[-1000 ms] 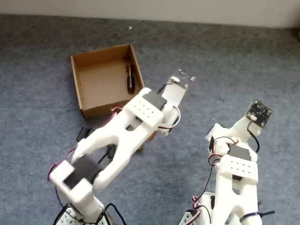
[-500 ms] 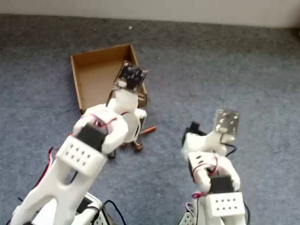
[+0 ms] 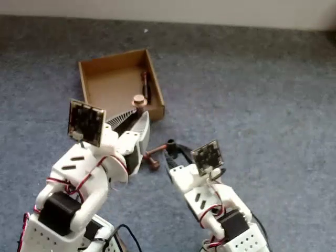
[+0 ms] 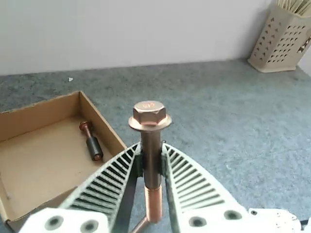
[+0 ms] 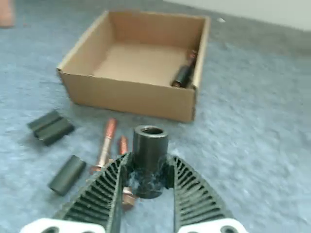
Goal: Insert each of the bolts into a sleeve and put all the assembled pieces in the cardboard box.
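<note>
A copper bolt stands upright, head up. The left gripper holds it by the shank, jaws narrowed onto it, and the threaded end sticks out below the fingers. In the high view it sits just in front of the near wall of the box.

A black sleeve also stands upright, bore up, pinched in the right gripper. It is in front of the box, off its front corner on the right arm's side and apart from it.

Inside the box, one assembled piece lies along the wall on the right arm's side.

Two loose bolts lie close together on the grey tabletop in front of the box, beside the right gripper. A lone sleeve lies farther out from the box. A sleeve pair lies side by side near the box's other front corner.

Well beyond the box, by the wall, stands a perforated beige holder.
</note>
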Controlling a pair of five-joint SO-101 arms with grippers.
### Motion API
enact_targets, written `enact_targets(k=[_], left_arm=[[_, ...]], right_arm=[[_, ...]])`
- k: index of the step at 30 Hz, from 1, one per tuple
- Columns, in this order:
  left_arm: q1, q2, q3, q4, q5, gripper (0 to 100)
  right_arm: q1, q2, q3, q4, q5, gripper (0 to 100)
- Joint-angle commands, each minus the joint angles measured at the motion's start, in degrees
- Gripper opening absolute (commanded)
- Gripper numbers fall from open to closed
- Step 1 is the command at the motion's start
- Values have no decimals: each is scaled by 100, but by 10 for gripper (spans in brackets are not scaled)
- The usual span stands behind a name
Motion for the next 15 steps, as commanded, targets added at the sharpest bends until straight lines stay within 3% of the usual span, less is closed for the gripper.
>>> enact_targets(k=[1,9,15], left_arm=[[-40,-391,-31,-141,105,4],[-40,-1103,470,-167,105,4],[-31,-1859,1051,-167,105,4]], right_arm=[[-462,-31,163,-505,79,4],[-1024,-31,154,-1305,79,4],[-1279,-22,-259,-1341,114,4]])
